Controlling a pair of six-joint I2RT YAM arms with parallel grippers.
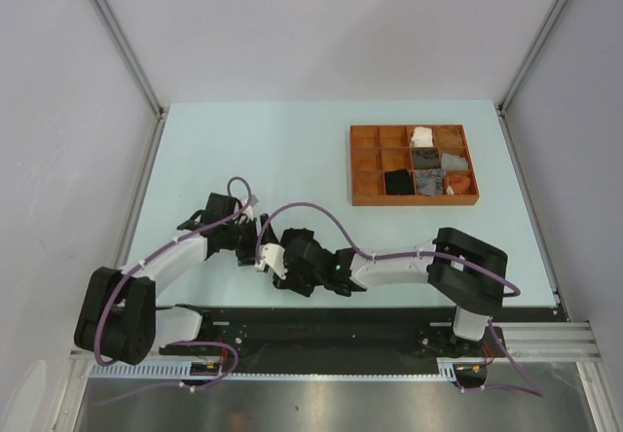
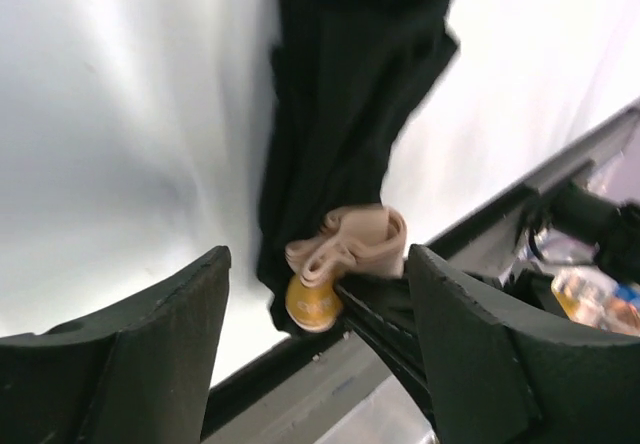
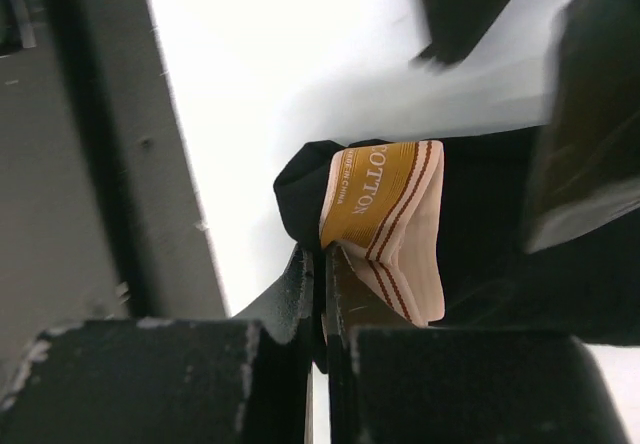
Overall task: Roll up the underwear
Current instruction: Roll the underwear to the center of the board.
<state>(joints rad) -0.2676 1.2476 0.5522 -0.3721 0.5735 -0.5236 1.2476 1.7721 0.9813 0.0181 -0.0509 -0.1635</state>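
A black brief [image 2: 340, 94] with a beige waistband [image 2: 360, 236] lies on the pale table near its front edge. My right gripper [image 3: 325, 259] is shut on the brief's black cloth just beside the folded waistband [image 3: 385, 219], which carries a yellow label. My left gripper [image 2: 318, 264] is open, its fingers on either side of the waistband without touching it. In the top view both grippers meet low on the table, left gripper [image 1: 243, 228] and right gripper [image 1: 277, 257], and the arms hide the brief. I cannot make out the grey pin-striped boxer as such.
A brown compartmented tray [image 1: 365, 198] stands at the back right and holds several rolled cloth pieces, among them a black one [image 1: 397, 183] and a grey one [image 1: 425, 160]. The black front rail [image 1: 321, 320] runs just in front of the grippers.
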